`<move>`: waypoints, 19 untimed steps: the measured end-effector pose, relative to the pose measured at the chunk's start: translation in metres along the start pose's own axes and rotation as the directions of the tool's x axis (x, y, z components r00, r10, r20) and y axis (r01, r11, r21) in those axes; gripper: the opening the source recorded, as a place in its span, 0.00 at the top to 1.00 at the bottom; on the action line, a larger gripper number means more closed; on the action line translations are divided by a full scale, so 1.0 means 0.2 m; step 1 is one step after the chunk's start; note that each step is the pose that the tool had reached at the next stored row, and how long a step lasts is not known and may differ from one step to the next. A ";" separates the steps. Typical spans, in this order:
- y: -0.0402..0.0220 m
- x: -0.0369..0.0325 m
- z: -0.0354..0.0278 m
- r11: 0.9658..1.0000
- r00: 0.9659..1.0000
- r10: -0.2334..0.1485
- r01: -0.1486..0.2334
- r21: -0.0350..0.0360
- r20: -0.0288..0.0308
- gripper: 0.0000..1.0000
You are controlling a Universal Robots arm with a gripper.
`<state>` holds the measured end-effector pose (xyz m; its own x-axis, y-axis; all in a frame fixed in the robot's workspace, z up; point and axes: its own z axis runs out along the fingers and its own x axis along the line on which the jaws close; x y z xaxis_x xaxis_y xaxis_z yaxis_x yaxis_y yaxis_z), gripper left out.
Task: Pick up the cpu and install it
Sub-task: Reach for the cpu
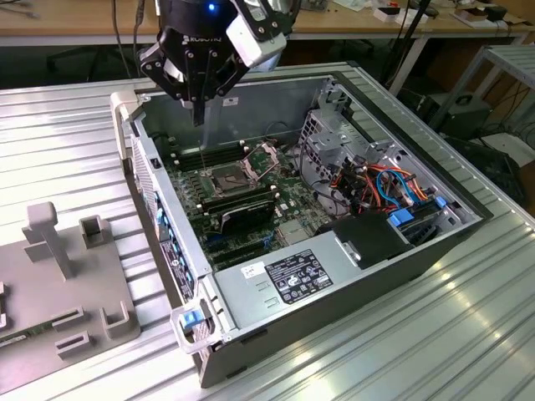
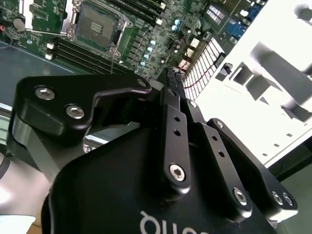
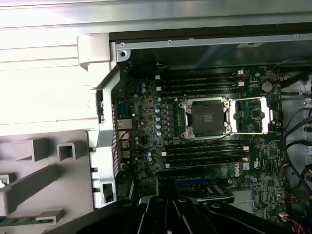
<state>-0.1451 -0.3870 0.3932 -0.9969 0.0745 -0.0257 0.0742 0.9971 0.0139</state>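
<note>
The claw [image 1: 199, 115], upper left in the exterior view, hangs over the computer case [image 1: 334, 322] with fingers pressed together; they pinch no cpu. The socket [image 1: 227, 178] inside lies open.

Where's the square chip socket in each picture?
Exterior view: socket in the middle of the board.
Second wrist view: socket on the board beyond the gripper.
First wrist view: socket at the board's middle.
Shared landmark: memory slots flank it on two sides.
</note>
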 end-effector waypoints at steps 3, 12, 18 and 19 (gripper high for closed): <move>-0.002 0.022 -0.001 1.000 1.000 0.000 0.000 0.000 0.000 0.89; -0.003 0.040 -0.001 1.000 1.000 0.000 0.000 0.000 0.000 0.89; -0.004 0.055 -0.002 1.000 1.000 0.000 0.000 0.000 0.000 0.89; -0.004 0.056 -0.002 1.000 1.000 0.000 0.000 0.000 0.000 0.89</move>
<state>-0.1564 -0.3870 0.3932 -0.9969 0.0744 -0.0257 0.0740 0.9972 0.0138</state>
